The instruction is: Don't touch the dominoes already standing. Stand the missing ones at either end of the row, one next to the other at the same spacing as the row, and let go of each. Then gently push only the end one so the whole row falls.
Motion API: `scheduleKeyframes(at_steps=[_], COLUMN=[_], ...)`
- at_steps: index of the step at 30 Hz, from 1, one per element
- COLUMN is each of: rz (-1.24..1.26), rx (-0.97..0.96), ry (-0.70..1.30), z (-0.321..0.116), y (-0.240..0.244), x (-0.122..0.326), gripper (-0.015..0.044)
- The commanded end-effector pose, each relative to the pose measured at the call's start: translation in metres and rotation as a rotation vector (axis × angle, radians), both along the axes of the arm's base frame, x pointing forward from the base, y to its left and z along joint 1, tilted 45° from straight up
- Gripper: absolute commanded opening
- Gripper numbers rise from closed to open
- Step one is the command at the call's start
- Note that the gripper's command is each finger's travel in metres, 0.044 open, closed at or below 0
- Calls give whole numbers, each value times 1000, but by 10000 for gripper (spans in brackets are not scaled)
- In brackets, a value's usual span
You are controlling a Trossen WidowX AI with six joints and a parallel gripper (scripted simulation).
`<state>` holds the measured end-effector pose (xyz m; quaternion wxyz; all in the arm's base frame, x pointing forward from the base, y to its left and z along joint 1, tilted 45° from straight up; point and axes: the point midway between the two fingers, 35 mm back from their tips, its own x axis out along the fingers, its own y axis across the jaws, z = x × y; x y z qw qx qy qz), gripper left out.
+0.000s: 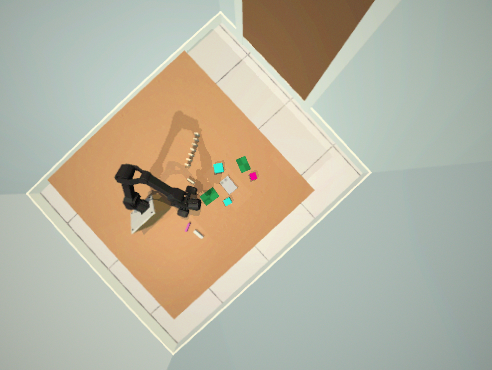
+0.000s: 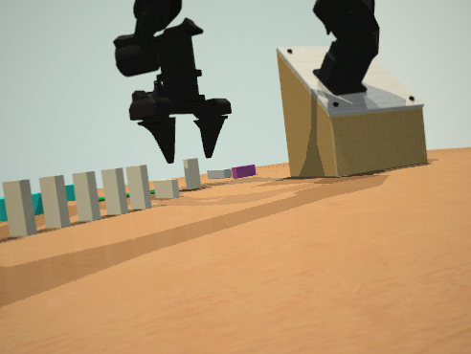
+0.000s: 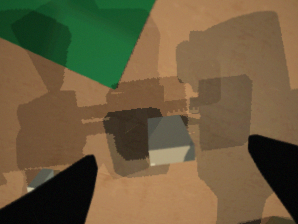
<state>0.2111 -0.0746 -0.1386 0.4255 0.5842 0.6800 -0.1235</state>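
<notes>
The row of dominoes (image 1: 193, 145) (image 2: 86, 196) stands upright on the surface (image 1: 115, 135) (image 2: 287, 249) (image 3: 135, 200), each one's long axis vertical; seen from the top, the row itself runs from upper right down to lower left, steeply. Just beyond its lower end lies the fallen domino (image 1: 191, 180) (image 2: 166, 188), its long axis flat and slanting from upper left to lower right, so it points across the row's direction rather than along it; farther from the row, past the fallen one, the lone domino (image 2: 191, 173) (image 3: 170, 140) stands on end, its long axis straight up. The gripper (image 1: 188, 202) (image 2: 190, 159) (image 3: 172, 152) hangs above that lone domino, pointing down, its fingers spread wide and gripping nothing; in the wrist view the domino shows between the two fingertips, while in the exterior view its top sits below them. Well past the same end of the row, the white bar (image 1: 198, 233) (image 2: 219, 173) lies flat, slanting from upper left to lower right from the top; near it lies the purple stick (image 1: 188, 227) (image 2: 243, 170), its long axis closer to the row's direction; the green square (image 1: 209, 196) (image 3: 95, 45) lies flat to the lower right of the row.
</notes>
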Motion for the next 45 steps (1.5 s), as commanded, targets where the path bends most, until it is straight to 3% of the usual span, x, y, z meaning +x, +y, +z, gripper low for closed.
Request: scheduleKeyframes(at_steps=[1,13,26,37,45], rz=[-11,-11,-11,-11,-5], rx=[3,4,4,2,-4], ry=[0,0,0,0,2], z=[-6,-16,-16,-10,79], y=[6,17,17,9,-77], x=[-1,0,0,2,-7], gripper=[440,440,107,107,107])
